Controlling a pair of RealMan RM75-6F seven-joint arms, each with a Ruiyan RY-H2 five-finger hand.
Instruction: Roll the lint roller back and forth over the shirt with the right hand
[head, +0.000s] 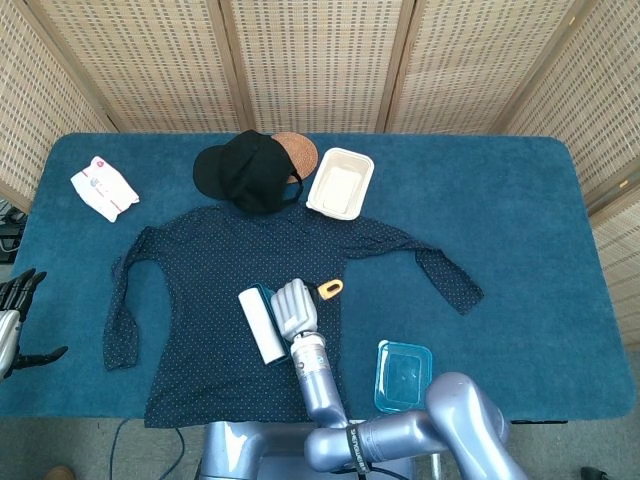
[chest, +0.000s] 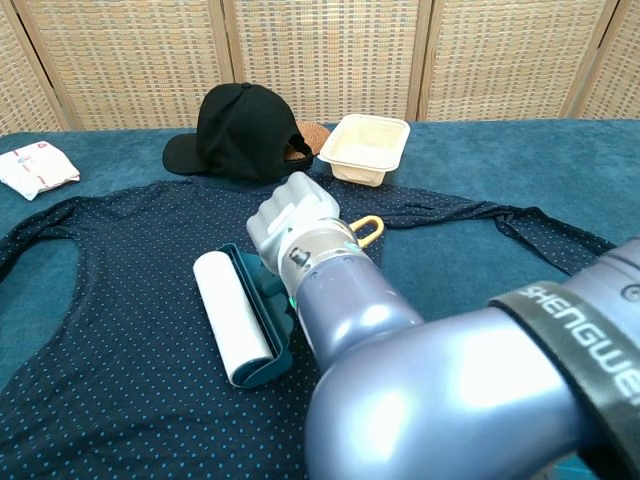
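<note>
The lint roller is held by its handle in the right hand and is pressed flat on the middle of the shirt. Rolling is judged to be under way, with more passes left. The left hand is kept empty, fingers apart, at the table edge.

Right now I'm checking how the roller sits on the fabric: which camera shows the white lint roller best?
The chest view: the white lint roller lies close and large on the dotted navy shirt, its teal frame visible beside the right hand. The head view shows it small from above, good only for its place on the shirt.
</note>
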